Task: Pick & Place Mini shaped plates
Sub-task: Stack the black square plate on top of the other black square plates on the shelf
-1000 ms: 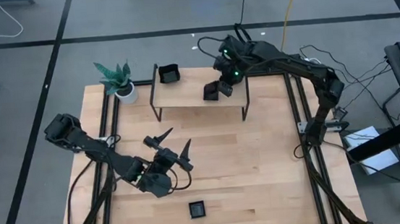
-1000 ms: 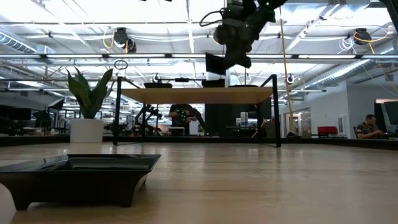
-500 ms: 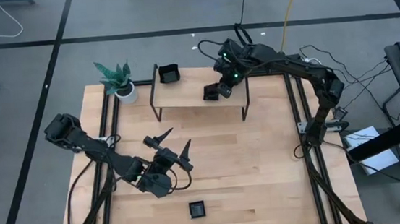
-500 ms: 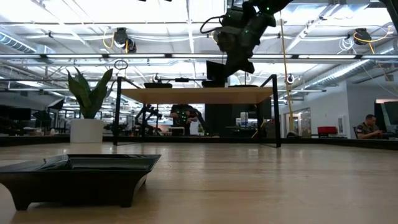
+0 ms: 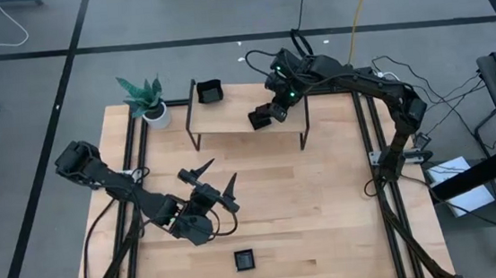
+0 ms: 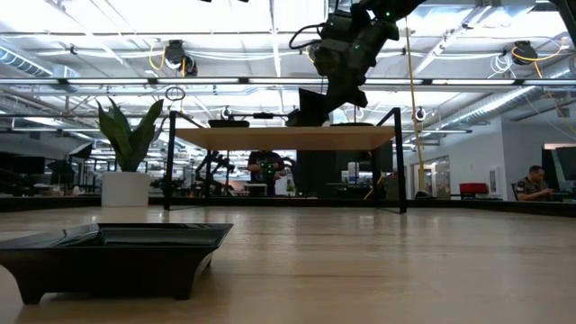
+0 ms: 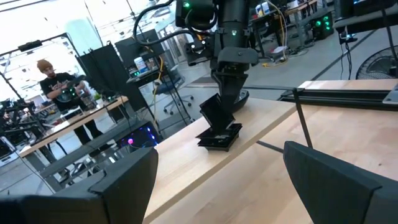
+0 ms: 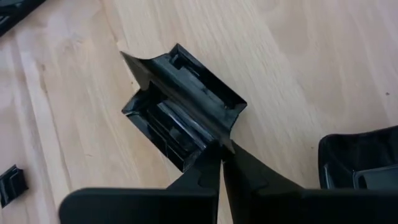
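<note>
On the small raised shelf (image 5: 246,121) at the back edge of the table (image 5: 326,204), the right gripper (image 5: 268,112) pinches the rim of a black square plate (image 8: 180,106), its fingers (image 8: 214,171) closed tight on one wall. The plate sits tilted, set down onto or just above another plate (image 7: 219,138) near the shelf's middle, toward its right end. A third plate (image 5: 210,92) rests at the shelf's left back corner, and one more (image 5: 244,260) lies near the table's front edge. The left gripper (image 5: 214,185) waits over the table's left half, jaws wide apart, holding nothing.

These dishes look light, rigid and glossy, so probably slippery. A thin wall is the natural hold, one finger inside and one outside, squeezed firmly. Stacked plates may slide if nudged.
</note>
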